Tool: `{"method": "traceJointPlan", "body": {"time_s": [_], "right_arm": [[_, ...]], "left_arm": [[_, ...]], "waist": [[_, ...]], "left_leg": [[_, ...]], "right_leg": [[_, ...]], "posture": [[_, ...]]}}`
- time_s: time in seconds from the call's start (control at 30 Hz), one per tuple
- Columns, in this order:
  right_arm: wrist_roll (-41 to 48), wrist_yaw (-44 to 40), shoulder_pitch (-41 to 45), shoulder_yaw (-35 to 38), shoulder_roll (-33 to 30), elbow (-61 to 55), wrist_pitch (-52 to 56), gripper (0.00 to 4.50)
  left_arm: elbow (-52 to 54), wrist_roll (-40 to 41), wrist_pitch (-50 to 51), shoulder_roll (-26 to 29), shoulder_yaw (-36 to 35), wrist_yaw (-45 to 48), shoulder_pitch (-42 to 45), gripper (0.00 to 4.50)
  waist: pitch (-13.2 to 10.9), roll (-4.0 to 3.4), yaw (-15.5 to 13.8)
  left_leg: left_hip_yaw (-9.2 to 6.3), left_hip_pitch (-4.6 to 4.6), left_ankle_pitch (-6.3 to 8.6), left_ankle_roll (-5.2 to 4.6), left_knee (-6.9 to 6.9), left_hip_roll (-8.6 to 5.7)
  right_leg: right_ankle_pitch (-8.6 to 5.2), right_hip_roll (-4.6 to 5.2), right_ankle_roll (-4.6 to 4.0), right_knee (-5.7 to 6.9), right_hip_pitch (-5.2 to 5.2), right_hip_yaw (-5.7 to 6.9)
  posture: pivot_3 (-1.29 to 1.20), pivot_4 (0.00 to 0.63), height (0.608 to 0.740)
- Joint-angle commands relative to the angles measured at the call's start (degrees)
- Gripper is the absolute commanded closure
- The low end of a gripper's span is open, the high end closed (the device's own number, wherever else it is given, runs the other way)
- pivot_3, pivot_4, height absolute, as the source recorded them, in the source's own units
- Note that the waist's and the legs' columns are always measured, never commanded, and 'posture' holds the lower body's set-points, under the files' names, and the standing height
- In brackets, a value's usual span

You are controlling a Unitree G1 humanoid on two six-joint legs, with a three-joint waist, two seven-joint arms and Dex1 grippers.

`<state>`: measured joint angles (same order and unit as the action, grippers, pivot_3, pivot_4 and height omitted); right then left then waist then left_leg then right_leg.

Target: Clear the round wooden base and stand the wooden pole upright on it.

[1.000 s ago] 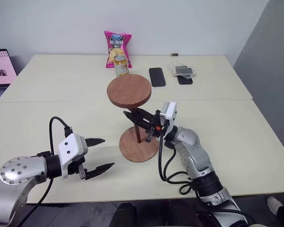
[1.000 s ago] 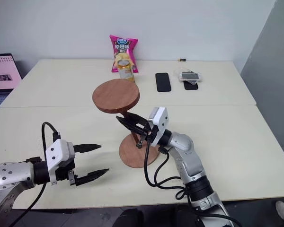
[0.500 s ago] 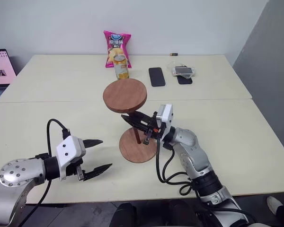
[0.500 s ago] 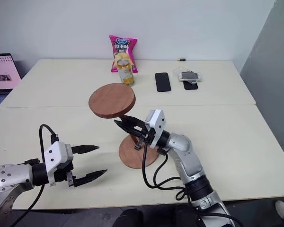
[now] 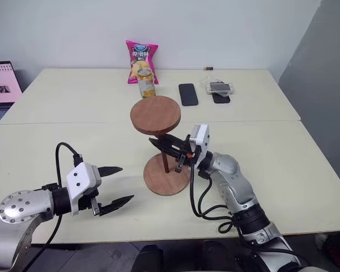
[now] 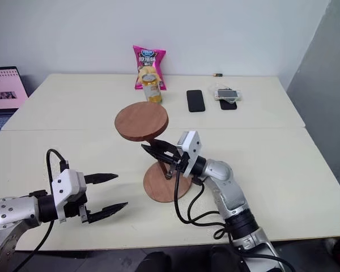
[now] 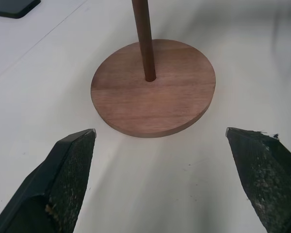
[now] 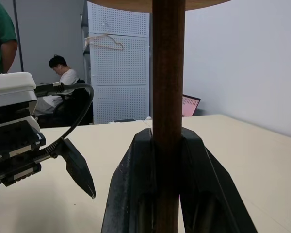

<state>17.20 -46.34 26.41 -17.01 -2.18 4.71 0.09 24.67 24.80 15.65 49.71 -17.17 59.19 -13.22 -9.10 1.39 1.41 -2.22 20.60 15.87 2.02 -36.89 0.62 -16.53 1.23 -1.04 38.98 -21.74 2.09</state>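
The round wooden base [image 5: 166, 177] lies flat on the near table. Nothing rests on it but the wooden pole [image 5: 165, 163], which stands nearly upright, its lower end in the base's centre hole [image 7: 150, 77] and its fixed disc [image 5: 155, 114] on top. My right gripper [image 5: 161, 145] reaches in from the right and is shut on the pole's middle, and both fingers [image 8: 136, 189] clamp the pole [image 8: 168, 73]. My left gripper [image 5: 118, 184] hovers open to the left of the base [image 7: 184, 97], a short way off, and holds nothing.
At the table's far side stand a pink snack bag [image 5: 140, 54] and a yellow can [image 5: 147, 84]. Right of them lie a black phone [image 5: 187, 93] and a second phone [image 5: 220, 88]. A screen [image 5: 3, 85] sits at the far left. People [image 8: 63, 77] appear in the background.
The pole's top disc swayed a little to the left and came back over the base, ending slightly lower. My left gripper has kept still and open.
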Motion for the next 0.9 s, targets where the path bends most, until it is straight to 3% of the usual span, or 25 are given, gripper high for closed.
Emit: {"method": "traceJointPlan", "body": {"time_s": [0.03, 0.27, 0.47, 0.9], "right_arm": [[-3.3, -0.7, -2.7, -2.7, -3.0, 4.3, 5.5, 4.26], [-5.8, 0.2, -3.5, -4.6, -6.0, 5.4, 8.7, 4.26], [-5.4, 1.9, -3.0, -5.6, -7.1, 3.5, 12.5, 4.26], [-5.8, 3.4, -2.4, -6.9, -9.7, 2.8, 20.1, 4.26]], "left_arm": [[1.3, 0.8, -0.4, -0.3, -0.2, -0.3, 1.0, 0.00], [2.7, 1.2, 0.5, -0.2, 0.0, -0.7, 2.3, 0.00], [3.4, 1.2, 1.2, -0.1, 0.7, -1.2, 3.3, 0.00], [3.1, 0.7, 0.9, -0.2, 1.2, -1.7, 3.3, 0.00]], "waist": [[0.1, -0.03, 0.0], [0.4, -0.15, 0.0], [0.7, -0.25, 0.0], [1.1, -0.51, 0.0]], "left_leg": [[0.00, -0.02, 0.00, 0.00, 0.00, 0.00], [0.00, -0.04, 0.01, -0.02, 0.01, -0.01], [0.02, -0.70, 0.17, -0.12, 0.13, -0.01], [0.01, -0.75, 0.22, -0.11, 0.18, -0.01]], "right_leg": [[-0.01, 0.00, 0.01, 0.00, 0.02, 0.00], [-0.05, 0.00, 0.09, -0.04, 0.05, -0.01], [-0.30, 0.02, 0.22, -0.15, 0.62, -0.05], [-0.42, 0.02, 0.17, -0.17, 0.59, -0.06]], "posture": [[0.00, 0.150, 0.740], [0.00, 0.150, 0.740], [0.00, 0.150, 0.740], [0.00, 0.150, 0.740]]}}
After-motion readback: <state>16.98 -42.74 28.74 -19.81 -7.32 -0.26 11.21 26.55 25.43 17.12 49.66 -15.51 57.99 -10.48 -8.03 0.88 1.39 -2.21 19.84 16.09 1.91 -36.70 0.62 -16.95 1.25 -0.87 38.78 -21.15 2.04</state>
